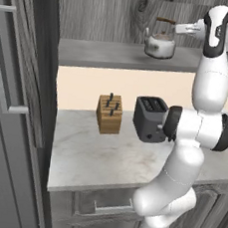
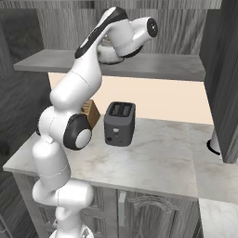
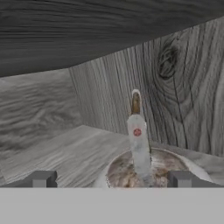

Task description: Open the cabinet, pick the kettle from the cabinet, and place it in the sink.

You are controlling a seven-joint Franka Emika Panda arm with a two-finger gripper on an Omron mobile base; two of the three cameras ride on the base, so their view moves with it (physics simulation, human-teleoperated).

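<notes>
A: Silver-white metal, that kettle point(image 3: 142, 168), sitting on the cabinet point(image 1: 107, 55) shelf right between the fingers point(image 3: 41, 178), which stand wide apart.

B: Risk?

A: Its arched brown handle rises between them, nearer the right one. Closing off-centre could nudge the kettle back or tip it, I'd judge.

B: Pose?

A: Arm raised high, gripper point(image 1: 192, 28) reaching level into the shelf beside the kettle.
</notes>
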